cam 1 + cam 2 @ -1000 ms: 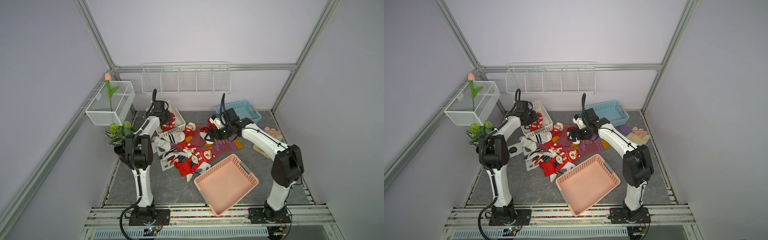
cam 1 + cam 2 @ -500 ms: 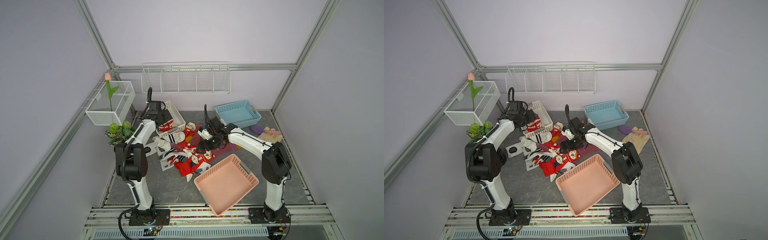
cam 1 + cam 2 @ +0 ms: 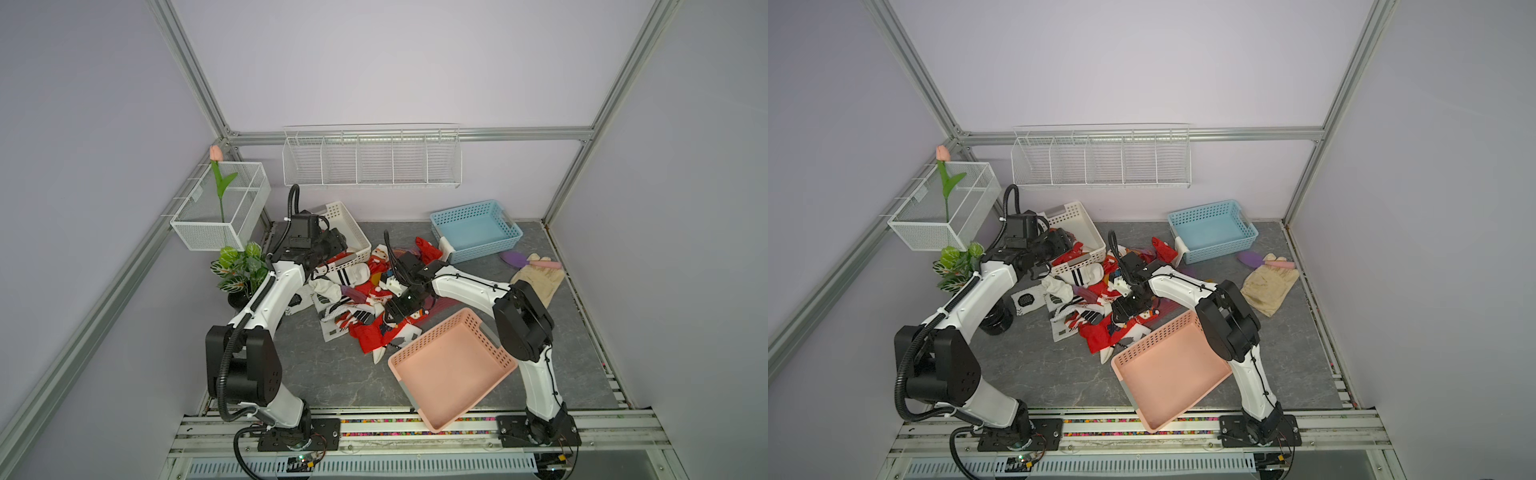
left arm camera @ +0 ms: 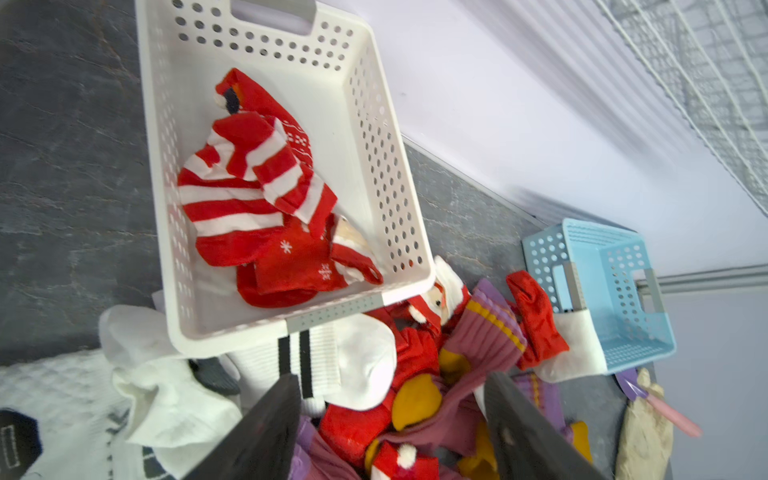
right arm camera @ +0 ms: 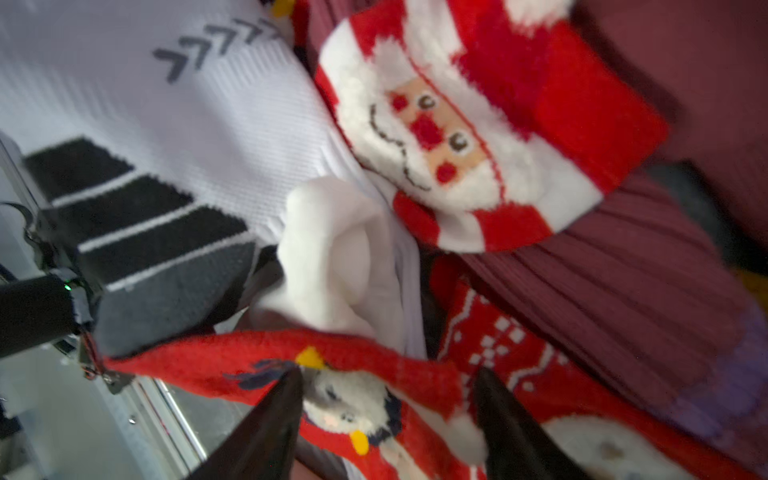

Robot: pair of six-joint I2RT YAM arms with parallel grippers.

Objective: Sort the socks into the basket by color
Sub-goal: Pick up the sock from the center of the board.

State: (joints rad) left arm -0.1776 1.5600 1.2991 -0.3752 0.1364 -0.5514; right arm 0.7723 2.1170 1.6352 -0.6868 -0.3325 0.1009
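Socks lie heaped mid-table: red Santa ones, white ones with black stripes, maroon ones with orange. My right gripper is down on the heap's front edge, by the pink basket. In the right wrist view its jaws stand open astride a fold of a red sock. My left gripper hovers open and empty over the heap beside the white basket, which holds red-and-white socks. The blue basket holds nothing.
Beige gloves and a purple brush lie at the right. A potted plant stands by the left arm. A wire bin and a wire shelf hang on the walls.
My right arm swung from near the blue basket to the heap's front and dropped onto it, its jaws narrowing. My left gripper drew back from over the white basket toward the heap.
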